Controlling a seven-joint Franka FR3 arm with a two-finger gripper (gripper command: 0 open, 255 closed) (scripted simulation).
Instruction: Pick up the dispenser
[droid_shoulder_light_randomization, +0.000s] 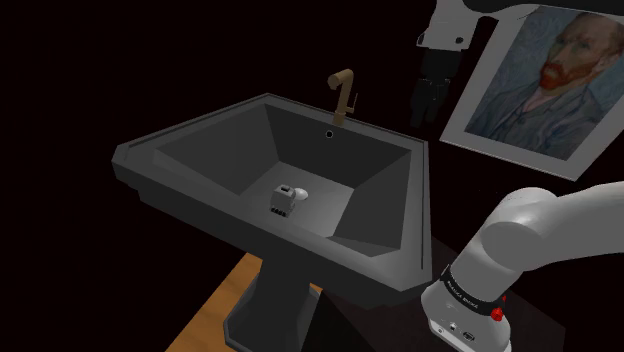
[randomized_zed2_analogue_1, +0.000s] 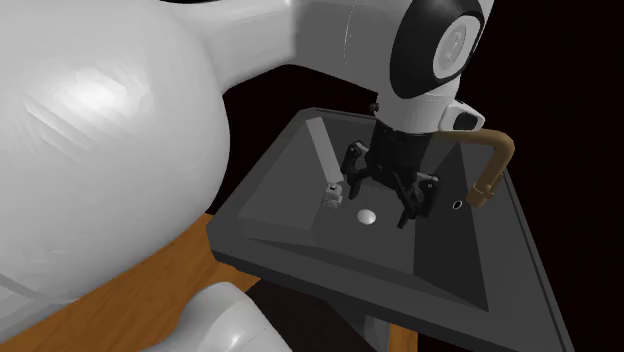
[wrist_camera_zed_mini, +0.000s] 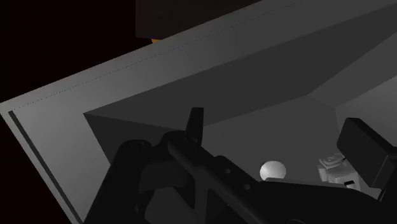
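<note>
One dispenser (droid_shoulder_light_randomization: 285, 199) in sink (droid_shoulder_light_randomization: 215, 160); arm label (droid_shoulder_light_randomization: 461, 292) unreadable.

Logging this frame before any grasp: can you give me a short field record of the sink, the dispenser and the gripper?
surface: dark grey pedestal sink
target: small pale dispenser, on the basin floor beside the white round drain
faucet: brown faucet, on the sink's far rim in the shoulder view
gripper: gripper open, above the basin, clear of the dispenser
backdrop: portrait painting, beyond the sink
status: dispenser not yet picked up
</note>
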